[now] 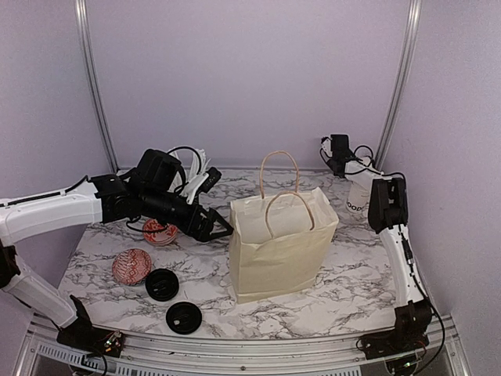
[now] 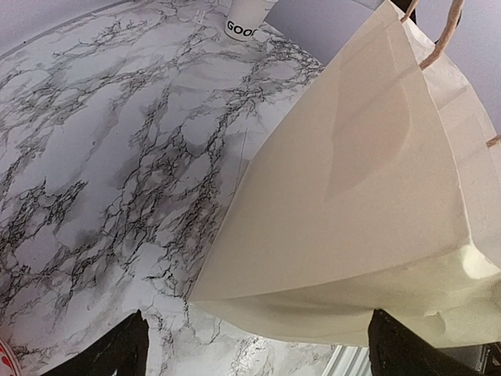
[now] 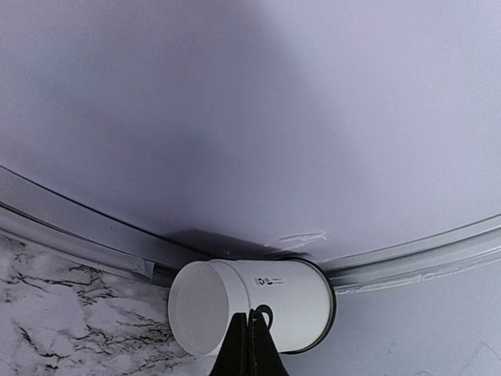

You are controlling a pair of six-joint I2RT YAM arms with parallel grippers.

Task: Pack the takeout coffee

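The left gripper [image 2: 257,313] has its jaws spread wide with nothing in them, and the left side of the paper bag [image 2: 352,196] sits just ahead, between them. I judge it is placed there to steady the bag or spread it for loading. The right gripper [image 3: 250,333] has its fingertips pressed together with no gap, directly in front of the white cup [image 3: 258,305]. I cannot tell whether they touch or nip it. The cup is in the back corner, well to the right of the bag. Two black lids [image 1: 162,283] [image 1: 184,317] lie flat on the marble table [image 1: 352,290], front-left of the bag and far from the cup. Capping probably has to come before packing.
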